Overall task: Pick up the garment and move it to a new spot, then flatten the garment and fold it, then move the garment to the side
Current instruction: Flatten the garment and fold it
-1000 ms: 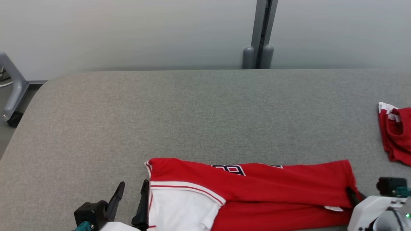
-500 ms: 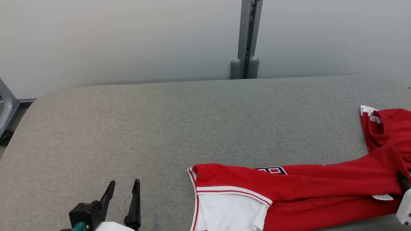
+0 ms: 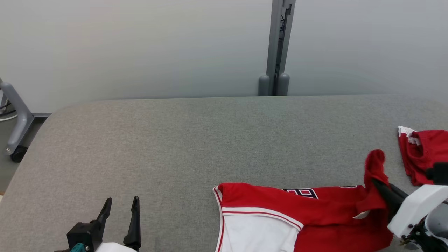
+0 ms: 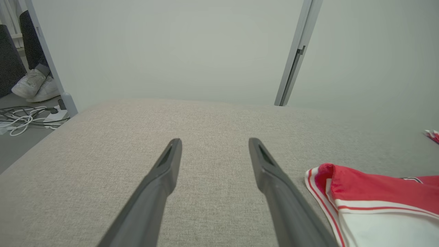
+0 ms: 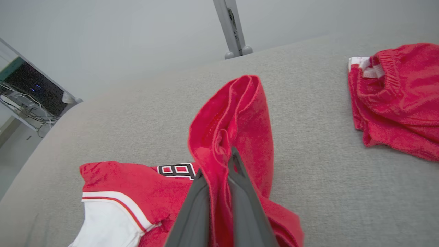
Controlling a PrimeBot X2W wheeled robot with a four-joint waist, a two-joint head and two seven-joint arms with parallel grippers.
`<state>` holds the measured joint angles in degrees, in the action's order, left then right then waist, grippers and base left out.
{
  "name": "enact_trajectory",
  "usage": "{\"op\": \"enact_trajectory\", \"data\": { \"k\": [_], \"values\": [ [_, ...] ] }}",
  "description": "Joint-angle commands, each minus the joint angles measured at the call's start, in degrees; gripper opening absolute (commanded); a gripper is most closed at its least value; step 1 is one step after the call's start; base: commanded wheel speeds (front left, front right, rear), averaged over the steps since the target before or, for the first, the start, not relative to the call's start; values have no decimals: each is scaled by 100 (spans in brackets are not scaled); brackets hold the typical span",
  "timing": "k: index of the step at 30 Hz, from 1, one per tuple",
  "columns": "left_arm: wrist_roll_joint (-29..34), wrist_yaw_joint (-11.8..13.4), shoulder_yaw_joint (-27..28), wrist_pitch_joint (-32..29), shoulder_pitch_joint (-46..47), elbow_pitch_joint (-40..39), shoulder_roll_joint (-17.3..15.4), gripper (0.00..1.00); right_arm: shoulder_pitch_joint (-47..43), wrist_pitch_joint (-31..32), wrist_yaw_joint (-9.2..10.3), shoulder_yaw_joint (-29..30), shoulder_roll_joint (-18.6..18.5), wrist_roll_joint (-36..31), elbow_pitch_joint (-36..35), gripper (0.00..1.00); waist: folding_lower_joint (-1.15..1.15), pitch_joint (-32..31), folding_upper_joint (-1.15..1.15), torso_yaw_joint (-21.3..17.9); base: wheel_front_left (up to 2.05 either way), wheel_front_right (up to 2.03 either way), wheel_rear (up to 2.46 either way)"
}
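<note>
The garment (image 3: pixel 297 210), a red jersey with a white panel and striped trim, lies folded in a long strip near the front edge of the grey table (image 3: pixel 175 140). Its right end is bunched and raised off the cloth surface, with my right gripper (image 3: pixel 379 187) shut on it. In the right wrist view the red fabric (image 5: pixel 236 116) stands up between and above the closed fingers of the right gripper (image 5: pixel 219 164). My left gripper (image 3: pixel 122 201) stands open at the lower left, well apart from the garment's left edge (image 4: pixel 370 192). Nothing sits between the fingers of the left gripper (image 4: pixel 215 142).
A second crumpled red piece of clothing (image 3: pixel 423 154) lies at the table's right edge, just beyond the right gripper, also (image 5: pixel 398 96). A grey post (image 3: pixel 278 49) stands behind the table. A wheeled frame leg (image 3: pixel 15 115) is left of the table; cables (image 4: pixel 24 116) and a person's shoes (image 4: pixel 32 85) are on the floor.
The garment has slid right, away from the left gripper that stood at its left edge. The right gripper has raised the garment's right end, which now stands bunched. The camera has also shifted.
</note>
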<state>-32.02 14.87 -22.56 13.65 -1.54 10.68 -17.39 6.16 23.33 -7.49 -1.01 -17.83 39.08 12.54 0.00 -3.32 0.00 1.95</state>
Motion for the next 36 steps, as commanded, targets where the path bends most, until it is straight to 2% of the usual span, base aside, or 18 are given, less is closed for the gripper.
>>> {"op": "enact_trajectory", "data": {
  "k": [1,7,12,13,17,25,28,36],
  "values": [
    [1,-22,27,25,87,24,-24,100,-88,122,-1,-35,79,108,-204,0,0,-31,0,77,0,0,0],
    [2,-66,38,52,117,97,-18,100,-330,630,-1,-407,672,426,-1064,0,0,-73,0,352,0,0,0],
    [12,-94,21,71,154,117,-21,100,-420,585,-1,-773,1124,402,-1166,0,0,-71,0,539,0,0,0],
    [12,-94,21,71,154,117,-21,100,-420,585,-1,-773,1124,402,-1166,0,0,-71,0,539,0,0,0],
    [22,-107,-31,48,244,121,-1,100,-349,248,-1,-1223,1376,323,-823,0,0,-58,0,685,0,0,0],
    [12,-101,-66,46,271,137,10,100,-39,-557,-1,-1807,1478,69,16,0,0,-34,0,763,0,0,0],
    [1,-104,-96,49,308,145,42,100,211,-1063,-1,-2198,1479,174,536,0,0,-6,0,780,0,0,0],
    [-15,-127,-147,64,366,194,93,100,816,-1934,-1,-2896,1479,529,1585,0,0,61,0,783,0,0,0]
  ]
}}
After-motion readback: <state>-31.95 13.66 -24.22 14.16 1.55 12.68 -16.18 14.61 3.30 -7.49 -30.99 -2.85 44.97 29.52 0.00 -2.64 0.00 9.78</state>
